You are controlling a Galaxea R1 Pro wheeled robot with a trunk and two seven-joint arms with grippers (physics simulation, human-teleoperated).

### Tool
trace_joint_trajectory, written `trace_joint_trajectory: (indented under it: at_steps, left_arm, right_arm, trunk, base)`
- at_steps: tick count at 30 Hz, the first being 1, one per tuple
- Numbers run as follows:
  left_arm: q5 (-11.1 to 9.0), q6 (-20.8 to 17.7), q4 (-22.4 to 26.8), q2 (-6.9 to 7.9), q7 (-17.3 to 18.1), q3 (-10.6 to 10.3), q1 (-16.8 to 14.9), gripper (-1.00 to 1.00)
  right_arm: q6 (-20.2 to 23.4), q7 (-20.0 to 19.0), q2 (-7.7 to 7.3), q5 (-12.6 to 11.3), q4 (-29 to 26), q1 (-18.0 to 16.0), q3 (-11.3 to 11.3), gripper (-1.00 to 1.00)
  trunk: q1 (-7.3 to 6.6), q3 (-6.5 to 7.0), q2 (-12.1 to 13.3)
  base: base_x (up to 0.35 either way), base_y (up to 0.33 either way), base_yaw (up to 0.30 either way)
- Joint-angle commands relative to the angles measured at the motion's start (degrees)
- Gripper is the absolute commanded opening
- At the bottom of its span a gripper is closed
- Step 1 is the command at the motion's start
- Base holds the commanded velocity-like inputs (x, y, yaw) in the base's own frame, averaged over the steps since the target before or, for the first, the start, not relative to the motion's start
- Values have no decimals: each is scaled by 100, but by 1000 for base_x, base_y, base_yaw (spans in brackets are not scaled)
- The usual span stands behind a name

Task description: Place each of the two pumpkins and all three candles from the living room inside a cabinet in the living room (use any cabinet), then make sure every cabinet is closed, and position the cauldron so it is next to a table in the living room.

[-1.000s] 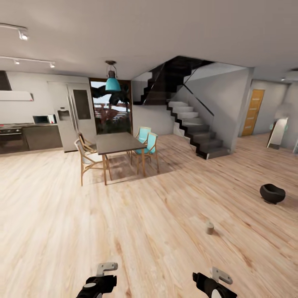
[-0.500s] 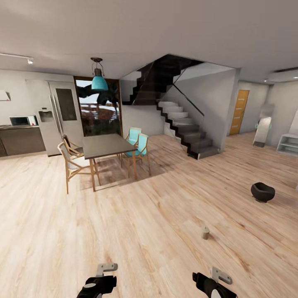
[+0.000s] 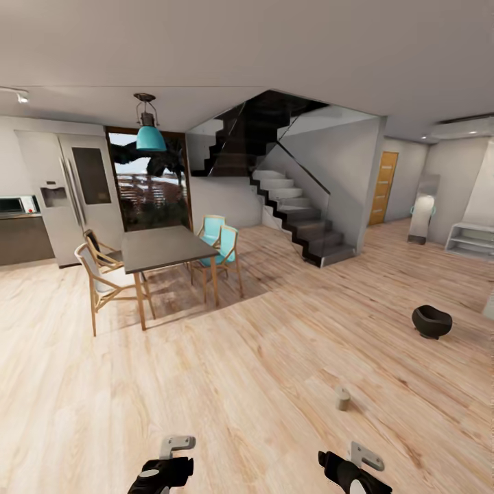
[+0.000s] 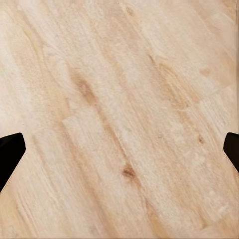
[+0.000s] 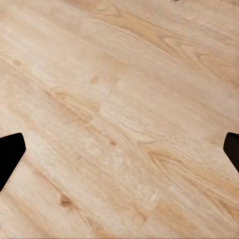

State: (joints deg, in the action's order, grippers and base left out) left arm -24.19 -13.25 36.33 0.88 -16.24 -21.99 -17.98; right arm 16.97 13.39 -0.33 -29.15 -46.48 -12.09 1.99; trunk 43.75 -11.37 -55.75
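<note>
Left gripper (image 3: pixel 167 464): low at the head view's bottom edge; in the left wrist view its dark fingers (image 4: pixel 11 152) sit far apart, jaws wide, nothing between them but floor (image 3: pixel 226 363).
Dining table (image 3: pixel 167 247): dark top, wooden chairs, far ahead of the left jaws.
Right gripper (image 3: pixel 351 466): low beside the left one, jaws wide over bare planks.
Candle (image 3: pixel 342 398): short beige-tan stub, upright on the floor, just ahead of the right jaws.
Cauldron (image 3: pixel 431 321): round black pot, wide mouth, on the floor, further ahead and right of the right jaws, well apart from the candle.
</note>
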Motion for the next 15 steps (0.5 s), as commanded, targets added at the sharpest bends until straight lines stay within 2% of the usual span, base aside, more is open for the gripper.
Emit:
trace_joint_trajectory:
  at_steps: [1, 15]
  left_arm:
    - [-51, -20, 14, 9, -55, -42, -4, 100]
    - [-51, -20, 14, 9, -55, -42, -4, 100]
  right_arm:
    - [17, 50, -5, -46, -10, -4, 21, 100]
    - [24, 58, -11, -46, -10, -4, 21, 100]
  trunk:
    - [4, -1, -5]
    - [4, 96, -5]
  base:
    - [308, 127, -206]
    - [308, 127, -211]
